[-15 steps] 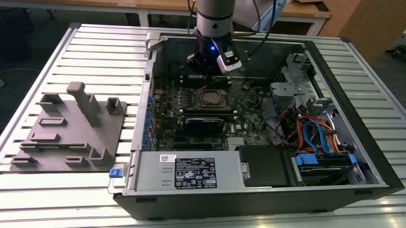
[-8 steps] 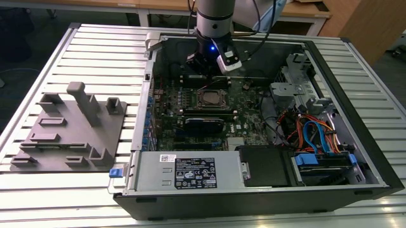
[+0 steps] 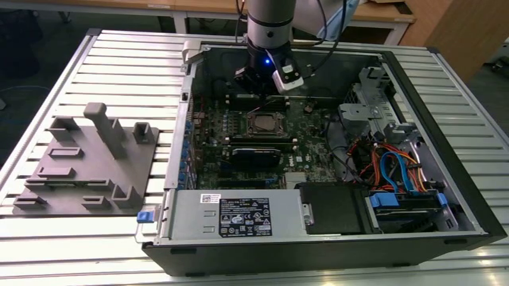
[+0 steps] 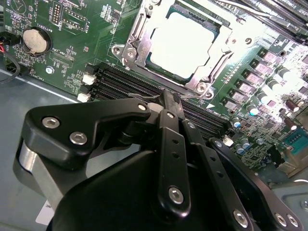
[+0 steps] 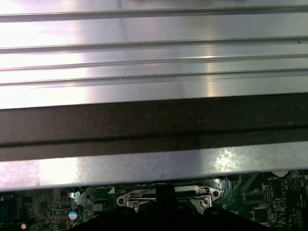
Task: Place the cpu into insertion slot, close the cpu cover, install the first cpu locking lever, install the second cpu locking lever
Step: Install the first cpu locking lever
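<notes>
Exterior view, upper centre: the black hand (image 3: 256, 89) is clenched near the dark-silver cpu cover (image 3: 266, 123). It could be bent by slippage.

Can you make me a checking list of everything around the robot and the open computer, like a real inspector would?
Surface: slatted metal table with an open computer case standing on it.
Job's things: the cpu sits in the insertion slot; the cpu cover lies closed around it.
Clutter: grey fixture tray beside the case, on the exterior view's left.
Grippers: the gripper hangs over the memory slots right next to the slot, fingers shut.
Cables: orange and blue cables bundled inside the case, on the exterior view's right.
Surroundings: wooden furniture behind the table.
</notes>
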### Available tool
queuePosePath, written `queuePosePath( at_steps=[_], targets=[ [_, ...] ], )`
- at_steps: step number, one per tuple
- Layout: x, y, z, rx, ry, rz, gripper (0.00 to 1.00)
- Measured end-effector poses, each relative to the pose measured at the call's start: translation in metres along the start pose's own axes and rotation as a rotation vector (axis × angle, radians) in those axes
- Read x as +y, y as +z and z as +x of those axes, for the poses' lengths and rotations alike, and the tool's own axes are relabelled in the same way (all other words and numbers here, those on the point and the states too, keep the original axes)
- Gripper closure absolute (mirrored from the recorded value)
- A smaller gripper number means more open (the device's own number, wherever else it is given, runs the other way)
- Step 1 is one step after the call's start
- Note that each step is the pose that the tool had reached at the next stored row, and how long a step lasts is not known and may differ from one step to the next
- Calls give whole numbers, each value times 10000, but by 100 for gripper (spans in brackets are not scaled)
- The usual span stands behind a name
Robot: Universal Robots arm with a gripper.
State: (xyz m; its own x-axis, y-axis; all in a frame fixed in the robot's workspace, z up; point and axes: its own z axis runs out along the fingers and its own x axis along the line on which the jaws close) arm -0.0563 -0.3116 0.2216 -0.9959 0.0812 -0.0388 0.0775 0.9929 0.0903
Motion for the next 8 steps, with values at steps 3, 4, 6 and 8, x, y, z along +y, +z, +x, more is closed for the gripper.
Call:
queuePosePath(
  at_steps=[3,4,6,8],
  targets=[
    [0,1,0,0,1,-10,90],
    [0,1,0,1,0,-16,90],
    [0,0,0,3,1,-40,90],
    [1,1,0,3,3,-46,90]
  ],
)
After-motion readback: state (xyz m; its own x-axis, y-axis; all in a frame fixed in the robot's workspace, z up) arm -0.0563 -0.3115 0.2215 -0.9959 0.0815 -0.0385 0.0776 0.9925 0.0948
